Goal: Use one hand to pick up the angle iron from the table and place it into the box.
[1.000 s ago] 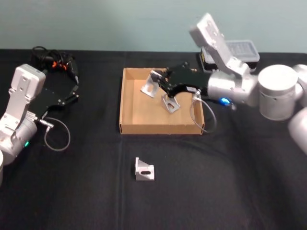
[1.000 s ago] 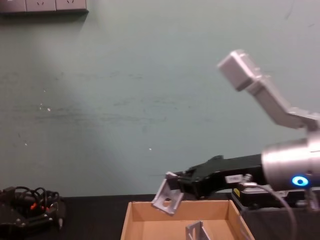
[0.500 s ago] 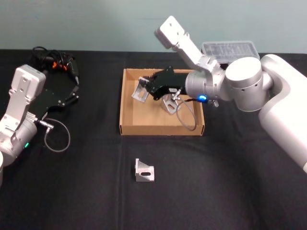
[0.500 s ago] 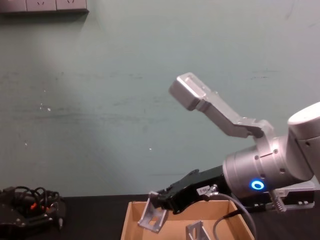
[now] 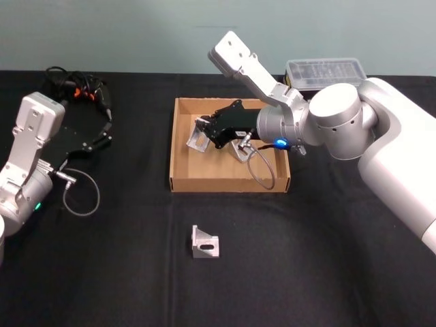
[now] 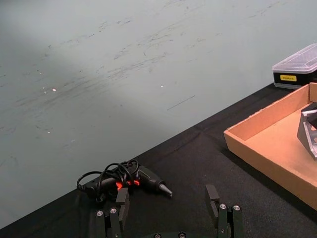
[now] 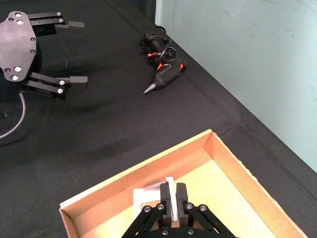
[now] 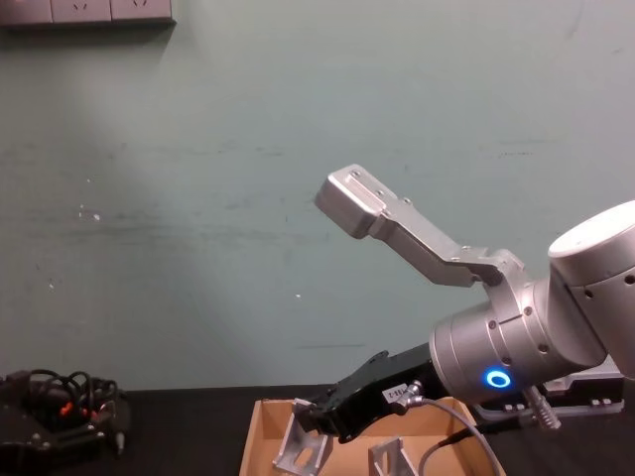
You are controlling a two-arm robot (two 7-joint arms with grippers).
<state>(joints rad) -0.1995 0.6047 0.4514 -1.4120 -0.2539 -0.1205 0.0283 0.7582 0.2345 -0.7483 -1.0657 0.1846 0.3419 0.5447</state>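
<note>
Slanting angle iron (image 5: pixel 197 140) in right jaws, inside box (image 5: pixel 228 182)

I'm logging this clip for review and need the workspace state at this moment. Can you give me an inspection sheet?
Surface: black table.
Job's things: cardboard box mid-table; held bracket low inside it, floor contact unclear; second bracket standing inside; third bracket on the table in front of the box.
Clutter: glue gun far left; clear-lidded case behind the box.
Grippers: right gripper over the box, jaws shut on the held bracket; left gripper parked left, jaws open.
Cables: grey loop at the left wrist; grey cable hanging from the right wrist over the box.
Surroundings: teal wall, sockets.
</note>
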